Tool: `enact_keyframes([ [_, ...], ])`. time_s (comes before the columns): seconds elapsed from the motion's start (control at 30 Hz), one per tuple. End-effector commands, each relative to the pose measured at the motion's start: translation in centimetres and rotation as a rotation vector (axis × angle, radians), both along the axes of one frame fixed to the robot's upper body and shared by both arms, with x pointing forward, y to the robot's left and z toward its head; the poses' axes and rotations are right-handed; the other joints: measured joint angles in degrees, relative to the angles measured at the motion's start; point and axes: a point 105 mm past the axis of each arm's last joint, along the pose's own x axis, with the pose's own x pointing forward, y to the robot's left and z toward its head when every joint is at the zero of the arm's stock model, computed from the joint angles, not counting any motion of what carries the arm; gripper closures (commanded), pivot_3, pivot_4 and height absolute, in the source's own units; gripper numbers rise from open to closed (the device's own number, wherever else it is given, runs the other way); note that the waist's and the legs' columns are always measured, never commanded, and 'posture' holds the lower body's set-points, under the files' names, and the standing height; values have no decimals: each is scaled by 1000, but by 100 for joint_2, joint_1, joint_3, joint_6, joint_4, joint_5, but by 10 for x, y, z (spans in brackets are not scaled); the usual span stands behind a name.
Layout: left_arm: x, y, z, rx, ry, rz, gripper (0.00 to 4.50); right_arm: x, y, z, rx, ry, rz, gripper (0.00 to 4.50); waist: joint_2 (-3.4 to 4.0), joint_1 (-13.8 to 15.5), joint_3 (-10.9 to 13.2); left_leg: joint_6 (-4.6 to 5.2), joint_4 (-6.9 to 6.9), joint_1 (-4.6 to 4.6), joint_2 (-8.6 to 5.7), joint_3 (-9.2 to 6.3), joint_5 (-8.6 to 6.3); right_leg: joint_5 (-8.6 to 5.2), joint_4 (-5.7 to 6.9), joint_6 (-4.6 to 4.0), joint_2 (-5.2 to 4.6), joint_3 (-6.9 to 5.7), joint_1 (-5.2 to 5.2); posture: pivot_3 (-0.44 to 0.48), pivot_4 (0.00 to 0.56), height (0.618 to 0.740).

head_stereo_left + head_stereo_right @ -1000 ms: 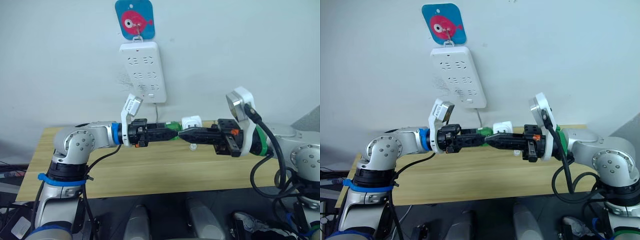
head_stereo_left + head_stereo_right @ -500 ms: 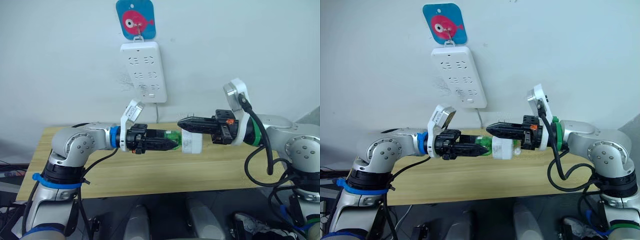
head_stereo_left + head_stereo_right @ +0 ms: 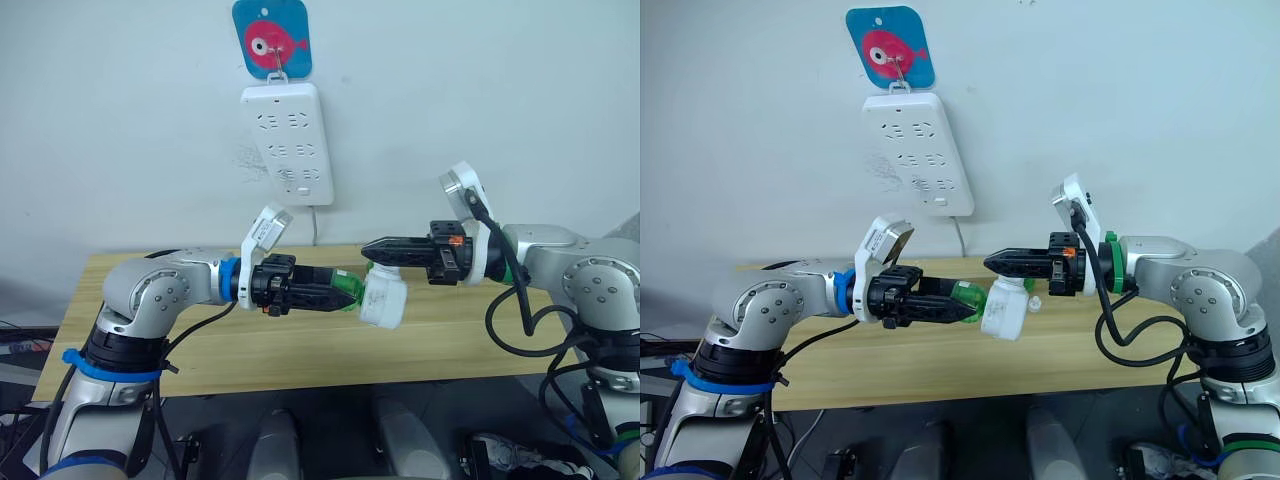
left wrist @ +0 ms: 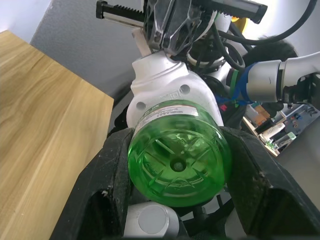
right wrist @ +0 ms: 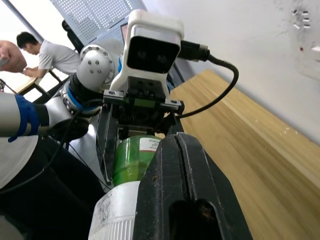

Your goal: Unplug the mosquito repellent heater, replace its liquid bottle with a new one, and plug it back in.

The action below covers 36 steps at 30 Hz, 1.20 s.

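Observation:
My left gripper [image 3: 338, 296] is shut on a green liquid bottle [image 4: 178, 161], held level above the table. The mosquito repellent heater [image 3: 382, 301], a small white rounded unit, sits on the bottle's far end and tips slightly downward. It is unplugged and away from the power strip. My right gripper [image 3: 372, 246] is shut with nothing in it, its tips just above the heater's top. In the right wrist view its closed fingers [image 5: 183, 165] lie over the heater [image 5: 116, 212], with the bottle [image 5: 132, 161] behind.
A long white power strip [image 3: 287, 143] hangs on the wall under a blue fish-print hook plate [image 3: 270, 38], its cord running down behind the wooden table [image 3: 200, 350]. A person [image 5: 44, 56] sits far off in the right wrist view.
My right gripper has moved down and drawn back a little to the right. The heater now hangs on the bottle in my left gripper, lower and tilted.

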Motion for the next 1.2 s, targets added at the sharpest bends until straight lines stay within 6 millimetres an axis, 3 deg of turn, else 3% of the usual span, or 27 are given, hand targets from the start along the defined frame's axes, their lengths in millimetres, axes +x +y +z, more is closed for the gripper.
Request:
enact_keyframes([
  [0.03,-11,-4,17,-61,-62,-69,2178,-2,2,-3,-35,-1,21,4500,0,0,0,0,0,0,0,0,0,0,0,0,0,0,0,-161,221,740],
  [1.2,-14,-6,23,-100,-16,-73,2179,-1,4,-23,-81,24,15,4500,0,2,0,0,0,0,0,-1,0,0,0,0,0,-1,0,-153,226,740],
])
